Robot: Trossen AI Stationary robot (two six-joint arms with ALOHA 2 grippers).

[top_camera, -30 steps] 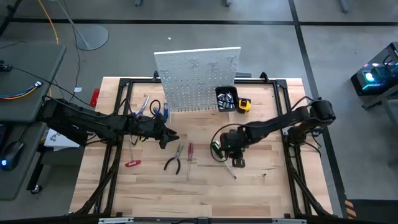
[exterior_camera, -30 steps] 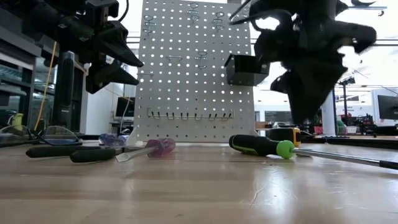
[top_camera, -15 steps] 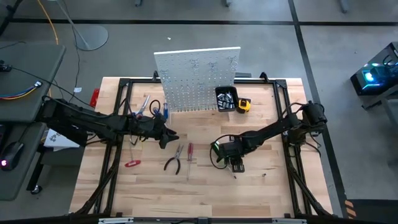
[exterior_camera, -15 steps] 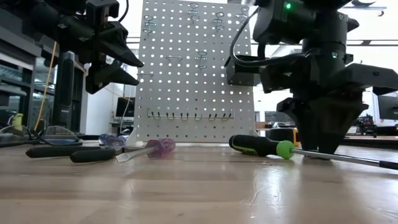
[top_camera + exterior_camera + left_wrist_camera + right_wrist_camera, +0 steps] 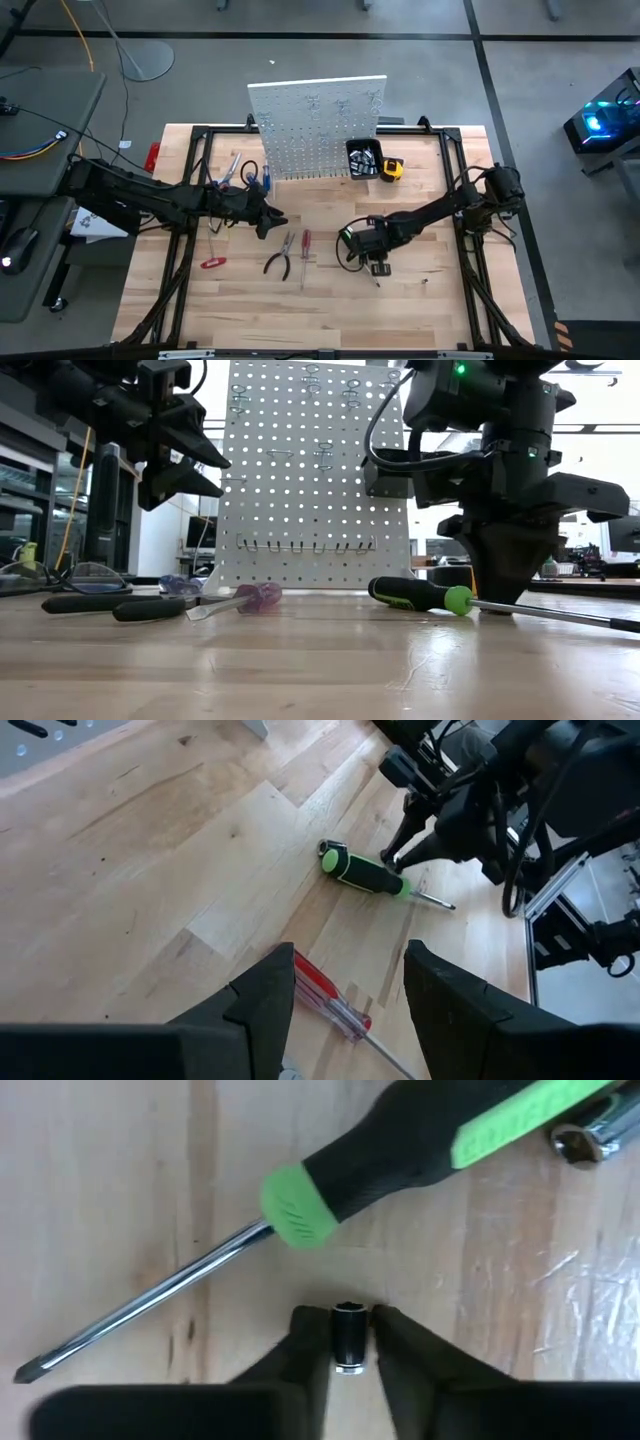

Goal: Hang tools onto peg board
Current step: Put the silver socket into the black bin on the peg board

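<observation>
Wooden table (image 5: 330,300), peg board (image 5: 318,125) behind

Contents of the small black bin (image 5: 363,158) beyond the right pincer (image 5: 378,266) are too small to identify; the pincer hides the green-and-black-handled screwdriver (image 5: 350,236) partly from above.

grey floor (image 5: 300,55), wooden table (image 5: 330,300)

The white peg board (image 5: 318,128) is standing upright at the table's far edge, a black bin (image 5: 362,158) hanging on it. Pliers (image 5: 279,258) and a red screwdriver (image 5: 306,243) are lying flat mid-table. The green-black screwdriver (image 5: 400,1155) is lying flat, its shaft (image 5: 140,1315) pointing away from the board.
</observation>
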